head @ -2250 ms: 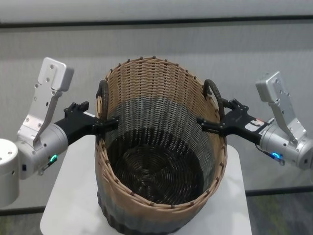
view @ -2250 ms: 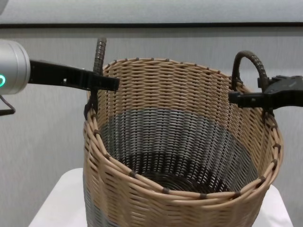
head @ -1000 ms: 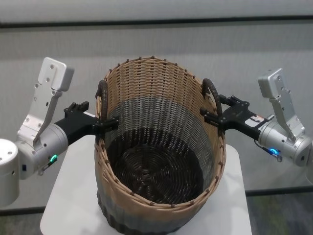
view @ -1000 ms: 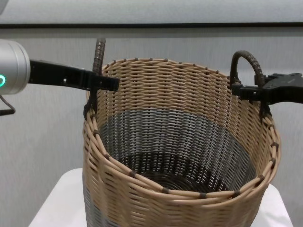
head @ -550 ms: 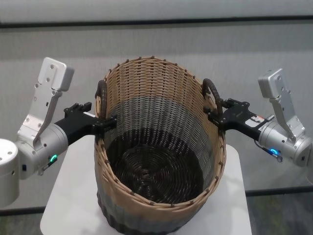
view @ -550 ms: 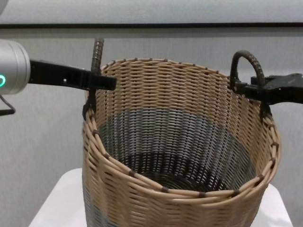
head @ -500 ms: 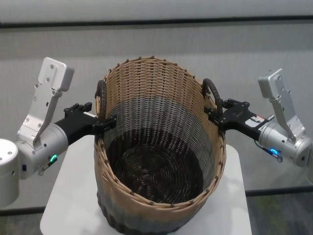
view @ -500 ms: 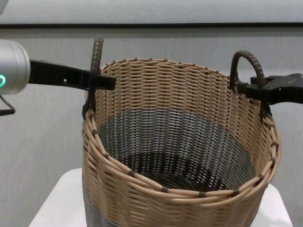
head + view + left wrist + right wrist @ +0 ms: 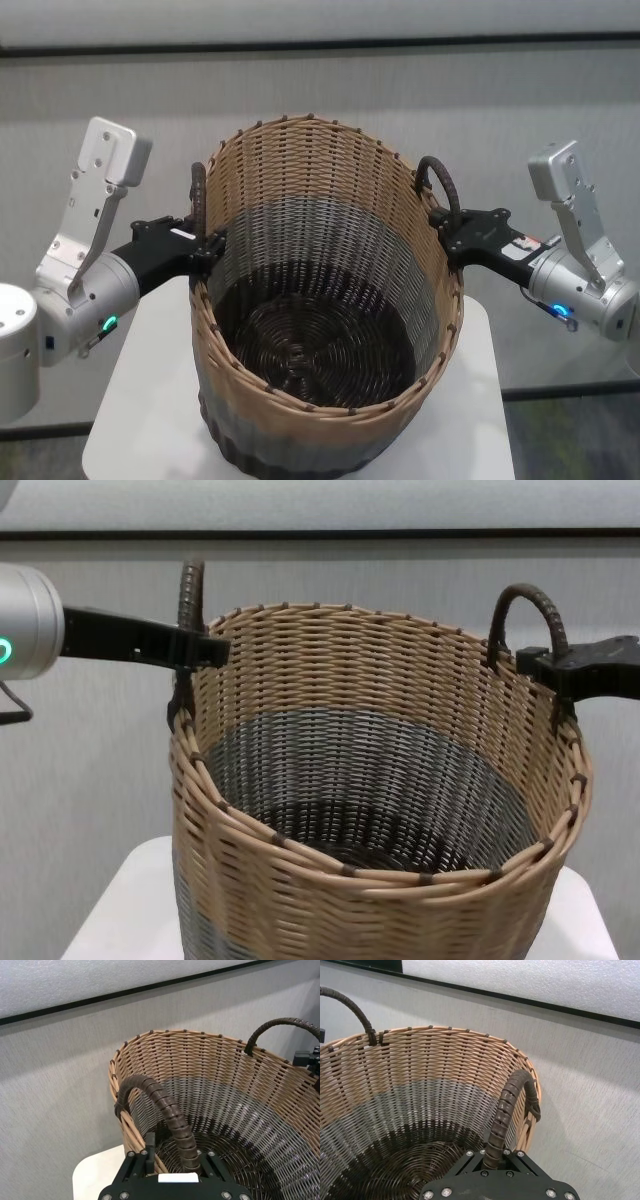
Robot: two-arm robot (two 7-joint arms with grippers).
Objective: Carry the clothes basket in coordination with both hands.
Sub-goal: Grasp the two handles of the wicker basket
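The clothes basket (image 9: pixel 320 260) stands upright on a small white table (image 9: pixel 150 400); it is empty inside. My left gripper (image 9: pixel 207 243) is at the basket's left rim, closing on the dark left handle (image 9: pixel 198 200). In the left wrist view that handle (image 9: pixel 160 1102) arches from the rim down between my fingers. My right gripper (image 9: pixel 447 235) is at the right rim, shut on the right handle (image 9: pixel 440 185), which in the right wrist view (image 9: pixel 506 1105) runs down into the jaws. In the chest view both grippers (image 9: pixel 205 650) (image 9: pixel 545 672) sit level at rim height.
The white table (image 9: pixel 115 910) is clearly wider than the basket's base, with free table top on both sides. A grey wall with a black strip (image 9: pixel 320 45) stands right behind. The floor shows below the table at the right (image 9: pixel 570 440).
Both grippers were already at the handles and have been closing on them. Both handles now stand more upright, and the basket's near rim sits slightly higher in the chest view.
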